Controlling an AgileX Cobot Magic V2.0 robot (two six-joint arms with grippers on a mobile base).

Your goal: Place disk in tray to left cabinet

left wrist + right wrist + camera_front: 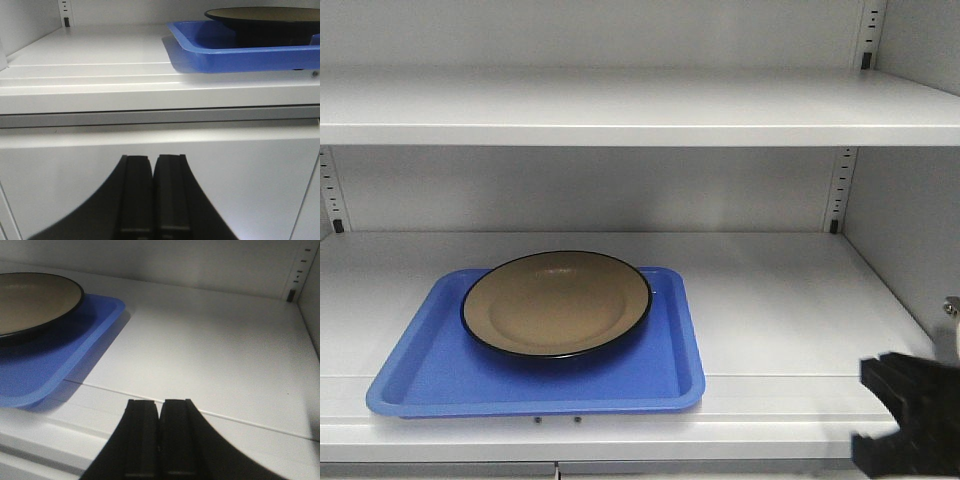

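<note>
Nearest the front camera, the right pincer (pixel 910 415) is hanging at about 4 o'clock, just off the front lip of the shelf, a dark blocky shape cut off by the frame edge. In its own wrist view the right pincer (pixel 159 437) is showing its two black fingers pressed flat together, gripping nothing, and pointing over bare white shelf. The left pincer (pixel 152 192) is appearing only in the left wrist view, sitting below the shelf's front edge with its fingers likewise squeezed together and nothing between them; it is facing a plain white panel under the shelf.

Beyond the pincers, the tray (pixel 650 375) is lying flat on the middle shelf of the left cabinet (pixel 790 300), toward 8 o'clock in the front view, its near rim just behind the shelf's front edge. From the right wrist the tray (pixel 85 347) is sitting at 9 o'clock, well apart from the fingers.

The disk (pixel 556 303) is resting inside the tray, toward its far half, upright and level, its black rim reaching close to the tray's back edge. It is touching neither pincer.

Farthest back, the slotted rail (pixel 838 190) is running up the cabinet's rear wall at 2 o'clock, beneath the upper shelf (pixel 620 110).
</note>
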